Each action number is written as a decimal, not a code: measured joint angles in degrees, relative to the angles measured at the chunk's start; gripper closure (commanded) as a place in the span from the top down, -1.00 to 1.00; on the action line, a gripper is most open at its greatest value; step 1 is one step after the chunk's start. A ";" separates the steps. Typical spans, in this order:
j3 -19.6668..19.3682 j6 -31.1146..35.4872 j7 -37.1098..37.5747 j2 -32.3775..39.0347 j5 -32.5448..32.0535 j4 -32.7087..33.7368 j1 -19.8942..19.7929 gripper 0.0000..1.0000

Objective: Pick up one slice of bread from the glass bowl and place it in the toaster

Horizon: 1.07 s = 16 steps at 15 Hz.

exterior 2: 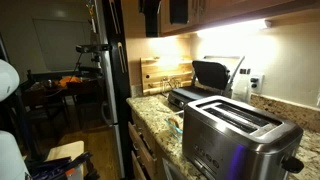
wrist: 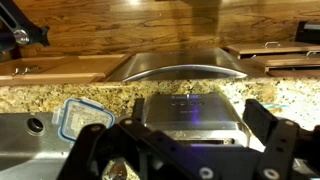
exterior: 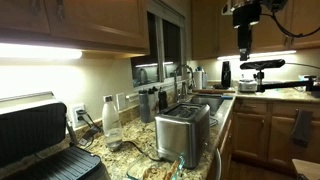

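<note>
The stainless-steel toaster [wrist: 190,115] stands on the granite counter, straight below and ahead of my gripper [wrist: 185,138] in the wrist view. The gripper's two black fingers are spread wide on either side of the toaster, with nothing between them. The toaster also shows in both exterior views [exterior: 183,130] [exterior 2: 240,135]. My arm [exterior: 245,22] hangs high at the upper right. I can make out bread in the glass bowl beside the toaster in both exterior views.
A black contact grill [exterior: 35,140] [exterior 2: 210,75] stands on the counter. A clear bottle with a white cap [exterior: 110,118] is near the wall. A clear blue-rimmed container [wrist: 75,118] lies beside the toaster, next to the steel sink [wrist: 30,130]. Wooden cabinets hang overhead.
</note>
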 measured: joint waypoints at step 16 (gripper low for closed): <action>0.53 0.01 0.77 1.70 0.34 0.04 0.15 1.00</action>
